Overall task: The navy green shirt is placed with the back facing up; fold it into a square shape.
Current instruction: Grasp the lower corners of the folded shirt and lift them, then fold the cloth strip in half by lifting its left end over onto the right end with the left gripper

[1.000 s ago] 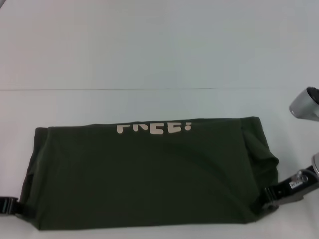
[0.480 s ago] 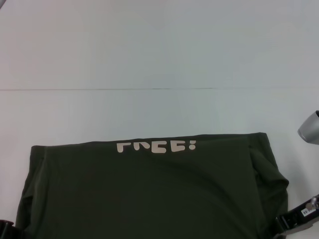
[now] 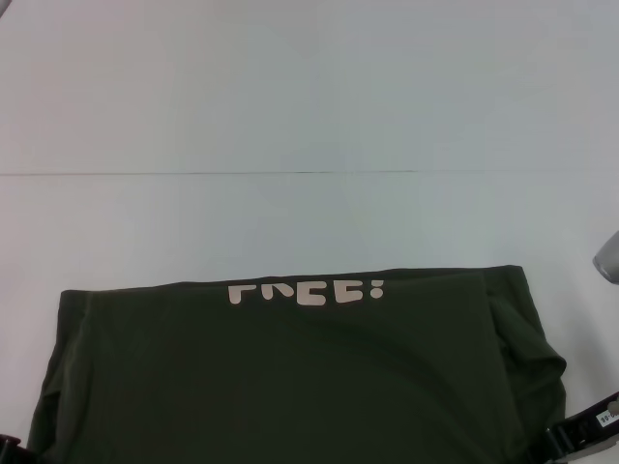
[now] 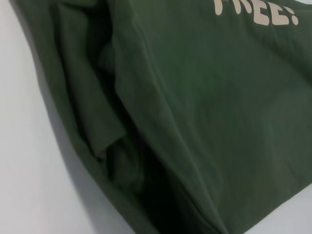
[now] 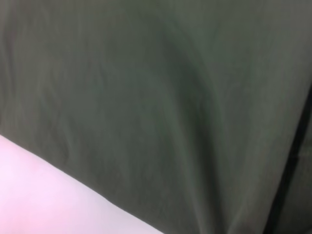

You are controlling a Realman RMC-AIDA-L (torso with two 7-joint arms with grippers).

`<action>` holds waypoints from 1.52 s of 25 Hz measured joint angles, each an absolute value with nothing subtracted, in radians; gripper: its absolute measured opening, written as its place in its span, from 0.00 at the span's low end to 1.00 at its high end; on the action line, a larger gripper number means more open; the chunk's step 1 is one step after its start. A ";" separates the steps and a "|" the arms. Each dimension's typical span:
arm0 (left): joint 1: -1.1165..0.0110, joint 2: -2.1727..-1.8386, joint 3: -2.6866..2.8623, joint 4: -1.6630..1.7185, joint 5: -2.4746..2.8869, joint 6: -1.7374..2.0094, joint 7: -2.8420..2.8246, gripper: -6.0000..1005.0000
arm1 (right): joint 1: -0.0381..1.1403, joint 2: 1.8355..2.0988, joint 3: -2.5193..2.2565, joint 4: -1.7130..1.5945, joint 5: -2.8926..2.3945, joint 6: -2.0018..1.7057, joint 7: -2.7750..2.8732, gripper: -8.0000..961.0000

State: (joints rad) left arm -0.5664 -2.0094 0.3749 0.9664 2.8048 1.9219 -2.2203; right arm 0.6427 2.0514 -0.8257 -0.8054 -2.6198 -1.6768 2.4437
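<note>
The navy green shirt (image 3: 290, 387) lies folded into a wide band at the near edge of the head view, and its near edge runs out of sight. Cream "FREE!" lettering (image 3: 305, 291) shows upright along its far fold. My left gripper (image 3: 8, 447) is at the shirt's near left corner, only a sliver of it in view. My right gripper (image 3: 566, 440) is at the near right corner, gripping the cloth. The left wrist view shows layered folds of the shirt (image 4: 195, 122) and the lettering (image 4: 256, 12). Green cloth (image 5: 146, 97) fills the right wrist view.
The shirt rests on a white table (image 3: 290, 116) with a thin seam line (image 3: 213, 174) running across it. A silver part of the right arm (image 3: 607, 253) shows at the right edge.
The shirt has slid toward me, its far fold dropping lower in the head view. Both grippers moved back with its near corners and now sit at the lower edge of that view.
</note>
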 joint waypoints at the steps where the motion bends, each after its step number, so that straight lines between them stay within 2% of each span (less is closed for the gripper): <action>1: -0.566 -2.009 0.375 0.966 2.805 1.920 -2.220 0.01 | 0.643 2.052 -0.823 -0.808 -2.620 -1.678 2.434 0.02; 4: -0.565 -2.009 0.372 0.966 2.805 1.917 -2.221 0.01 | 0.637 2.056 -0.820 -0.837 -2.623 -1.680 2.415 0.02; 7: -0.564 -2.009 0.365 0.966 2.806 1.912 -2.225 0.02 | 0.632 2.058 -0.816 -0.858 -2.622 -1.681 2.415 0.09; 12: -0.565 -2.009 0.357 0.966 2.817 1.894 -2.238 0.02 | 0.632 2.047 -0.815 -0.859 -2.620 -1.685 2.414 0.20; 15: -0.567 -2.007 0.345 0.969 2.825 1.882 -2.247 0.02 | 0.636 2.037 -0.802 -0.866 -2.618 -1.698 2.409 0.27; 19: -0.572 -1.994 0.296 0.985 2.827 1.880 -2.258 0.02 | 0.644 2.007 -0.737 -0.869 -2.590 -1.713 2.393 0.37; 20: -0.573 -1.989 0.287 0.989 2.827 1.884 -2.262 0.03 | 0.645 1.995 -0.718 -0.868 -2.566 -1.716 2.381 0.39; 24: -0.574 -1.977 0.244 1.011 2.822 1.888 -2.265 0.09 | 0.635 1.961 -0.647 -0.853 -2.411 -1.733 2.291 0.60; 25: -0.575 -1.973 0.227 1.014 2.816 1.887 -2.264 0.16 | 0.631 1.957 -0.631 -0.841 -2.356 -1.733 2.250 0.65; 27: -0.577 -1.966 0.191 1.016 2.799 1.884 -2.259 0.29 | 0.629 1.955 -0.615 -0.813 -2.299 -1.730 2.182 0.66; 30: -0.578 -1.957 0.153 1.016 2.749 1.888 -2.245 0.41 | 0.630 1.964 -0.602 -0.744 -2.225 -1.726 2.012 0.69; 32: -0.576 -1.955 0.148 1.011 2.719 1.895 -2.233 0.48 | 0.633 1.982 -0.606 -0.701 -2.204 -1.725 1.866 0.70; 38: -0.585 -1.952 0.153 0.988 2.664 1.949 -2.183 0.75 | 0.613 2.081 -0.630 -0.681 -2.206 -1.689 1.446 0.70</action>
State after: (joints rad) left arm -0.5848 -1.9521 0.1530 0.9880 2.6644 1.9485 -2.1832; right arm 0.6134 2.0815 -0.6298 -0.6815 -2.2064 -1.6886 1.4458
